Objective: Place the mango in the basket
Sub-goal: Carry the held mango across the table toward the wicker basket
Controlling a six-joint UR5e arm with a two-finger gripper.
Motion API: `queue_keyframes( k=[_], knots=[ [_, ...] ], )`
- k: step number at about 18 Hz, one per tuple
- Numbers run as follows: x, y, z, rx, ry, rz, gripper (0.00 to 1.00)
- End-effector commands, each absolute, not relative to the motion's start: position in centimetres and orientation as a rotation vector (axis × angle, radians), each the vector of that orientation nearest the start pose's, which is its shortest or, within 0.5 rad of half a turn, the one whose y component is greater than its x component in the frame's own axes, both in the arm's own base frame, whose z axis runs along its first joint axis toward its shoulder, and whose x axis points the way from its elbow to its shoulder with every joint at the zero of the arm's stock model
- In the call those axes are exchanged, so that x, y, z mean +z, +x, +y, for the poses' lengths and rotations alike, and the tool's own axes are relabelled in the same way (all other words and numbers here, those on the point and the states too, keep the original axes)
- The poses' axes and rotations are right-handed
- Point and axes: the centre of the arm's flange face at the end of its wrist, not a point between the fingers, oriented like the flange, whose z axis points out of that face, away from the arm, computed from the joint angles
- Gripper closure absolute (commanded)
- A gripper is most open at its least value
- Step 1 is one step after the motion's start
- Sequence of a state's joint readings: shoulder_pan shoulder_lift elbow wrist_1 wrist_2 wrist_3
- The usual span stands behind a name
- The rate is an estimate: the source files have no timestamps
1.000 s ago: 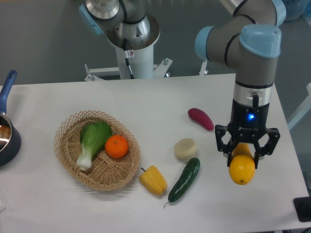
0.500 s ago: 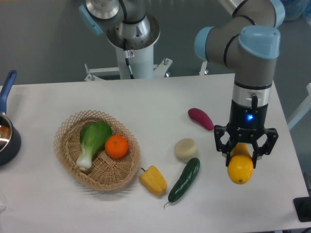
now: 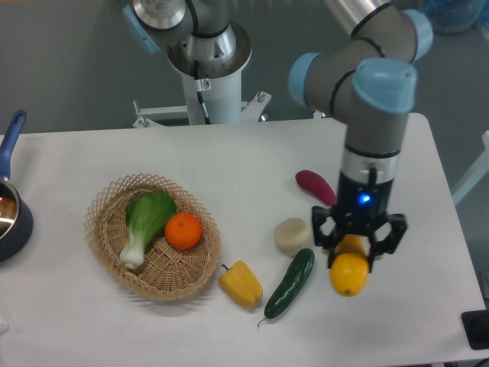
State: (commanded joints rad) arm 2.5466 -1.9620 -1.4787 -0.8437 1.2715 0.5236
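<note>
Gripper (image 3: 353, 256) closed on the upper part of the mango (image 3: 348, 272), holding it clear of the white table (image 3: 229, 160). Mango long axis runs near vertical, rounded lower end pointing down. Landmark: wicker basket (image 3: 152, 234), containing a bok choy (image 3: 145, 222) and an orange (image 3: 183, 230). Mango lies well to the right of the basket, beyond the yellow bell pepper (image 3: 241, 284), the cucumber (image 3: 290, 283) and a pale round item (image 3: 292, 234). Purple sweet potato (image 3: 315, 187) lies farther back and right of the basket; a blue-handled pot (image 3: 11, 206) sits to its left.
</note>
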Motion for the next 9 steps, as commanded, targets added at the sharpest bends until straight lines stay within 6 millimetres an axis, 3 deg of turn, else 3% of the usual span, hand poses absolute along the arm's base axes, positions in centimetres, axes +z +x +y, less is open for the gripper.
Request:
queue_keyframes(
  k=[1,5,9],
  knots=[
    [39.7,-44.8,51.3,0.117,-2.59,-0.535,0.7],
    [38.6,-36.3,55.1,0.208,-2.699,-0.511,0.7],
    [37.1,-27.6,57.7,0.128,-2.726,-0.522,0.69]
  ],
)
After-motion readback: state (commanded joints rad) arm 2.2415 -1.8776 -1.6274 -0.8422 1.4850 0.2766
